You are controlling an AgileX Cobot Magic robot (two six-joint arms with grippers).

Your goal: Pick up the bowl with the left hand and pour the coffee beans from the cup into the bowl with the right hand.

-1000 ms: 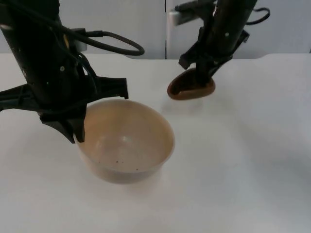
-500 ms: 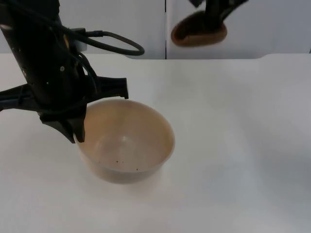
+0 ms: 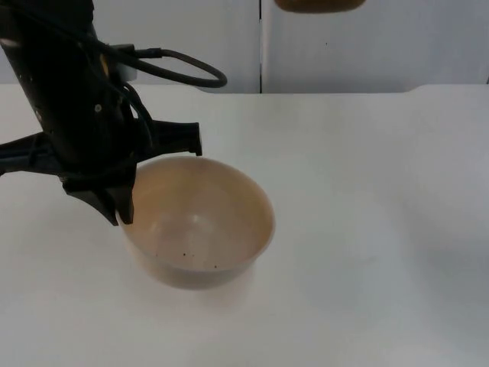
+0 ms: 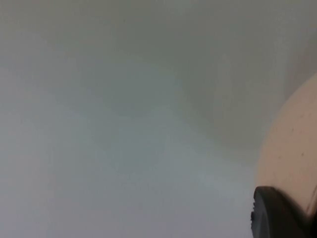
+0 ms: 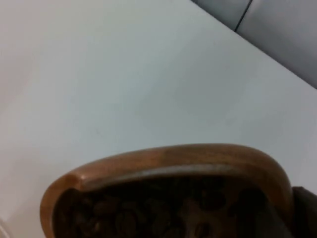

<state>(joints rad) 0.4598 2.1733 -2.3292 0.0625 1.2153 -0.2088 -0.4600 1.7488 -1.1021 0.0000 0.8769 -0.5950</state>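
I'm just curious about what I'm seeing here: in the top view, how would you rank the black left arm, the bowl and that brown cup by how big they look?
1. The left arm looks largest, though it is nearest the camera.
2. The bowl, with the left hand at its rim.
3. The cup: just its lower edge shows, so its real size is unsure.

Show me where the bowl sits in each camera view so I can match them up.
Top view: bowl left of centre, left gripper clamped on its left rim.
Left wrist view: its tan wall beside the black fingertip.
Right wrist view: right gripper holds the cup of beans above the table instead.
Shared landmark: the white table.
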